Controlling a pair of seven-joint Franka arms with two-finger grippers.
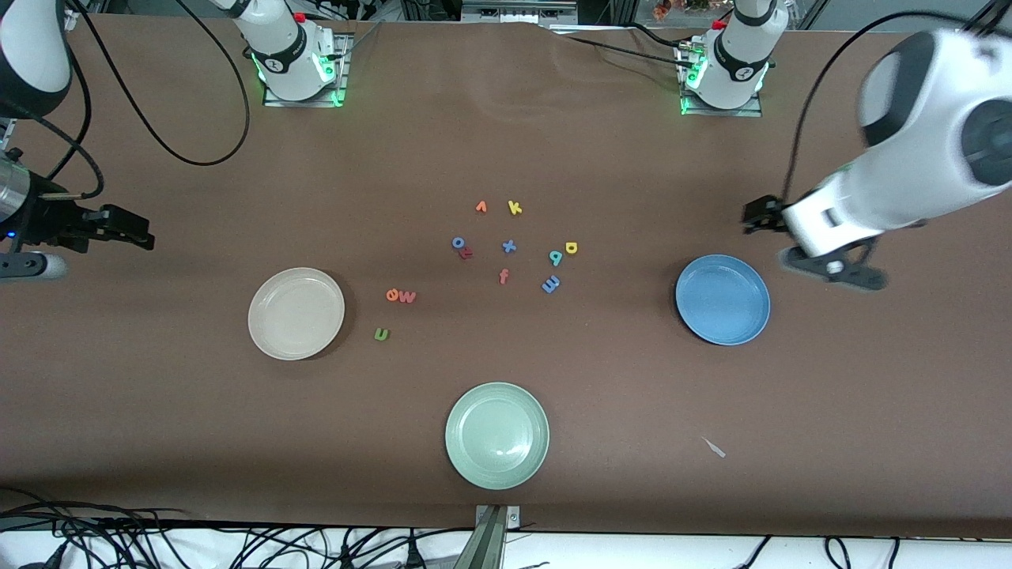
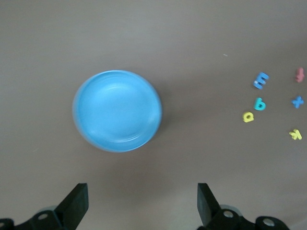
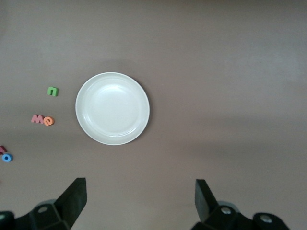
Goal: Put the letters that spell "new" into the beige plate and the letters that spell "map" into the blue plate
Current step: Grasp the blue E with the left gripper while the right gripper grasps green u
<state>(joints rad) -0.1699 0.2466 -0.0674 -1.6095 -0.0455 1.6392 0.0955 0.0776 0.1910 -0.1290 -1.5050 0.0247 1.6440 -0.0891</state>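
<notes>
While both arms hung above the table [image 1: 506, 142], the left gripper [image 2: 141, 203] had fingers spread over bare table just beside the empty blue plate [image 1: 723, 299]. Right gripper [image 3: 139, 203], fingers spread, hung near the empty beige plate [image 1: 296, 313]; green n [image 1: 382, 334], orange e [image 1: 392, 295], red w [image 1: 406, 297], light blue m [image 1: 551, 284], teal a [image 1: 556, 257] and yellow p [image 1: 571, 248] lay loose between the plates.

The cluster of letters [image 1: 510, 246] lies mid-table [image 1: 158, 411], with one plate [image 1: 296, 313] toward the right arm's end of it, another plate [image 1: 723, 299] toward the left arm's end, and a third plate [image 1: 496, 435] nearer the front camera; all three plates hold nothing.
</notes>
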